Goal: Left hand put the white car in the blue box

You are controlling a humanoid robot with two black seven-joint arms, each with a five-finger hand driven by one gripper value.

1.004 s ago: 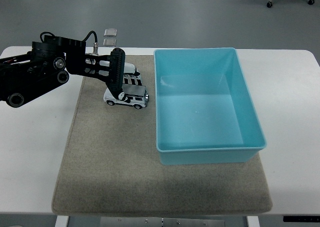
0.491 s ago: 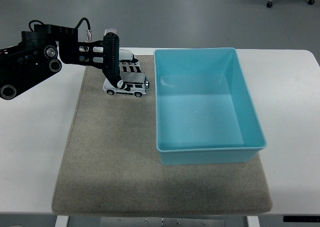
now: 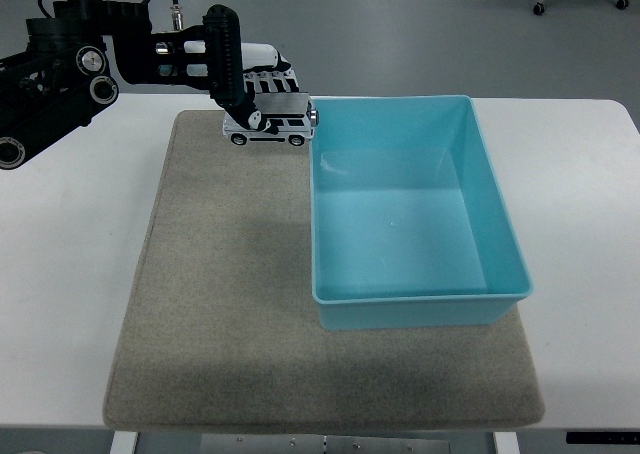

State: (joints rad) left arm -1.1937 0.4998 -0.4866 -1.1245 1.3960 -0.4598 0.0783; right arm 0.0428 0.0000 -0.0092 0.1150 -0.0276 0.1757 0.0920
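Observation:
My left hand (image 3: 245, 84) is shut on the white car (image 3: 270, 121), a small white and black toy car. It holds the car in the air above the mat's far edge, just left of the blue box's far left corner. The blue box (image 3: 415, 294) is a light blue open bin standing on the right half of the mat. Nothing shows inside it. The left arm (image 3: 70, 59) comes in from the left edge.
A grey-brown mat (image 3: 220, 304) covers the middle of the white table (image 3: 60, 274). The grey floor lies beyond the table's far edge, with chair castors (image 3: 540, 7) at the top right.
My left hand has lifted the white car off the mat and carried it up and to the right, towards the blue box's far left corner.

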